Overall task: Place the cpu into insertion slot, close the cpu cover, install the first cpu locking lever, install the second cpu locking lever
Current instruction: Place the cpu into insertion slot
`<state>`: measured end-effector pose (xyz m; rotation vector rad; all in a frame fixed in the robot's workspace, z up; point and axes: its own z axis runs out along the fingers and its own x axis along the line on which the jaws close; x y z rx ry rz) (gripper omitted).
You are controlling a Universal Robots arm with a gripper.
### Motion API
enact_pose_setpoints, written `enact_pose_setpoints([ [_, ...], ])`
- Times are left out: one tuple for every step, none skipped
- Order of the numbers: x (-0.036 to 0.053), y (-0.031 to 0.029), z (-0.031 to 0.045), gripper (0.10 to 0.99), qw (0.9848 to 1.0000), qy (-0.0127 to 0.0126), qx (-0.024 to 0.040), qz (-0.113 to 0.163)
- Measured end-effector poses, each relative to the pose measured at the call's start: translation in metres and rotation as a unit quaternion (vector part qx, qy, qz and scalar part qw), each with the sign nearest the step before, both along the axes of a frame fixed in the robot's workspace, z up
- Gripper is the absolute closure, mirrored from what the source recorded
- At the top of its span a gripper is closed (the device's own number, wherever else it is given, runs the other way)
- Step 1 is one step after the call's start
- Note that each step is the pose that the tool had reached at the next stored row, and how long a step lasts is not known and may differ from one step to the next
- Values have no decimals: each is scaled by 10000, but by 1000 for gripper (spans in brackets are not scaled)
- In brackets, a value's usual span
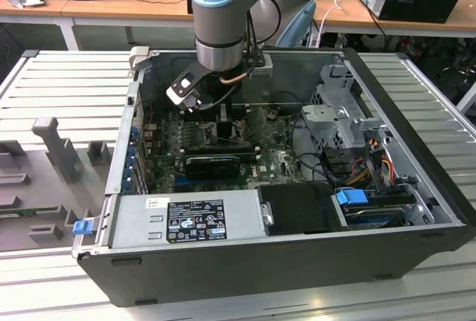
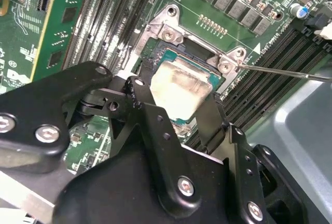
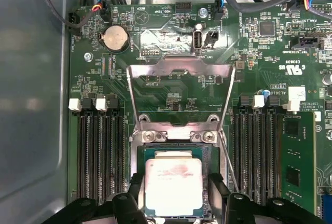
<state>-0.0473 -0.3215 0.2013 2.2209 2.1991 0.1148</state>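
Observation:
The cpu (image 3: 173, 187) (image 2: 180, 85) has a dull silver face on a green base. It lies level within the insertion slot (image 3: 174, 137), whose silvery rim (image 2: 167, 33) frames it. My gripper (image 3: 175, 192) (image 2: 179, 102) straddles it, one black finger (image 2: 141, 93) against each side edge. The cpu cover (image 3: 179, 67) stands flipped open beyond the slot. A thin locking lever (image 3: 229, 105) (image 2: 290, 72) sticks up beside the slot, and another lever (image 3: 132, 105) rises at the opposite side. In the exterior view the gripper (image 1: 223, 122) reaches down into the computer case over the green board.
Long black memory slots (image 3: 101, 151) (image 3: 254, 151) flank the socket on both sides. A coin battery (image 3: 114, 38) and cable plugs sit past the cover. The power supply (image 1: 186, 221), a drive cage (image 1: 342, 113) and loose cables (image 1: 372, 157) crowd the case.

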Motion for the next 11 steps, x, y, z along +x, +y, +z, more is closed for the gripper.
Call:
enact_pose_setpoints([
  [2, -1, 3, 494, 10000, 1, -3, -1],
  [3, -1, 10, 561, 10000, 0, -3, -7],
  [5, -1, 13, 565, 10000, 0, -5, -29],
  [5, -1, 14, 565, 10000, 0, -7, -47],
  [6, -3, 13, 565, 10000, 0, -8, -52],
  [5, -5, 11, 565, 10000, 0, -8, -52],
  [5, -5, 10, 565, 10000, 0, -8, -53],
  [5, -6, 10, 565, 10000, 1, -9, -53],
  [5, -6, 9, 565, 10000, 1, -9, -53],
  [5, -6, 8, 565, 10000, 1, -9, -52],
  [5, -6, 8, 553, 10000, 1, -8, -52],
])
